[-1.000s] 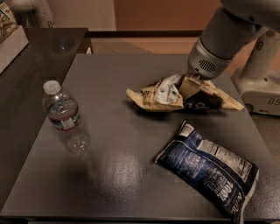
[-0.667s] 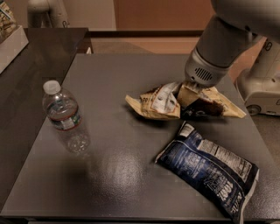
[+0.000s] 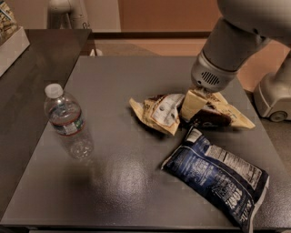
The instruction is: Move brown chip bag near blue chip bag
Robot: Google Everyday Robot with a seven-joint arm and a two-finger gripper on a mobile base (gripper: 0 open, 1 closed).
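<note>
Gripper (image 3: 194,113) at centre-right of the grey table (image 3: 118,82), reaching down from the pale arm (image 3: 236,41) at upper right. Opening wide at the middle of the brown chip bag (image 3: 157,113), releasing the crumpled foil, with only one cream-coloured finger (image 3: 191,104) in plain view. Brown chip bag lying across the far-right part of the table, white nutrition label turned up at its left end, tan tail spread flat to the right of the gripper.

Surroundings, left to right:
- White bin (image 3: 13,43) at the top-left corner, resting on a darker side table (image 3: 45,68). Printed packets inside, kind not legible.
- Clear plastic water bottle (image 3: 65,119) upright near the left edge of the grey table, white cap on, label band around the middle, fill level not discernible. Well apart from both bags.
- White stand (image 3: 68,11) beyond the far edge of the tables.
- Blue chip bag (image 3: 216,175) flat at lower right, label side up, running diagonally toward the near-right corner. Upper-left corner just below the brown chip bag and near it, contact not determinable.
- White machine base (image 3: 273,95) on the floor off the right edge.
</note>
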